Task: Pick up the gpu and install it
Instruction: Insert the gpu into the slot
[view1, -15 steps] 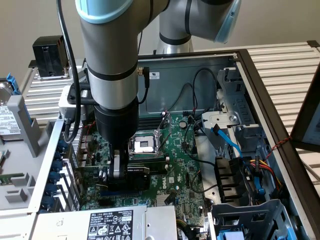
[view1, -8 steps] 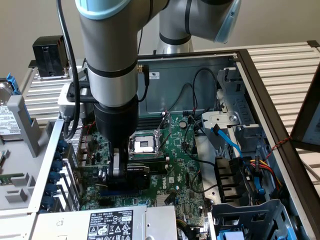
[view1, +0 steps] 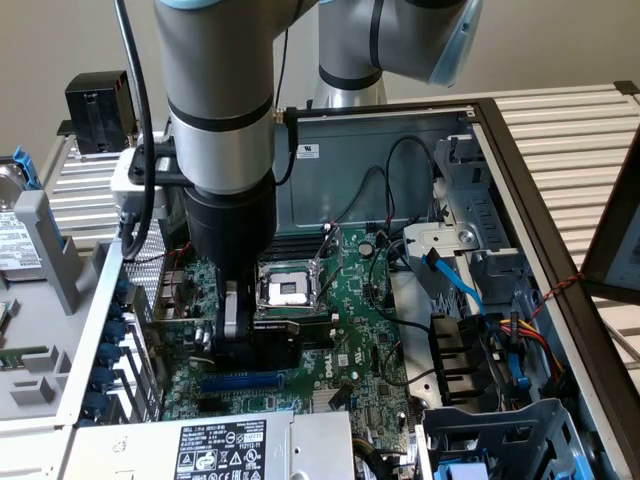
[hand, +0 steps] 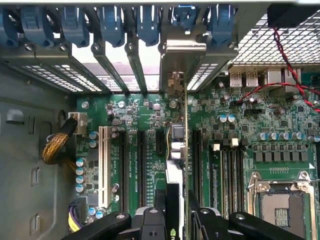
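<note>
My claw (hand: 175, 215) is clamped on the card (hand: 177, 142), holding it up on its thin edge right over a slot in the big green board (hand: 140, 112), so it can fit in

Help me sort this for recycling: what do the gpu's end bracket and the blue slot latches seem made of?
End bracket of the gpu: likely bare sheet steel or similar metal, silvery, softly reflective, with folded edges. Blue slot latches: probably moulded plastic, an even blue colour with a slight gloss and rounded shapes.
</note>
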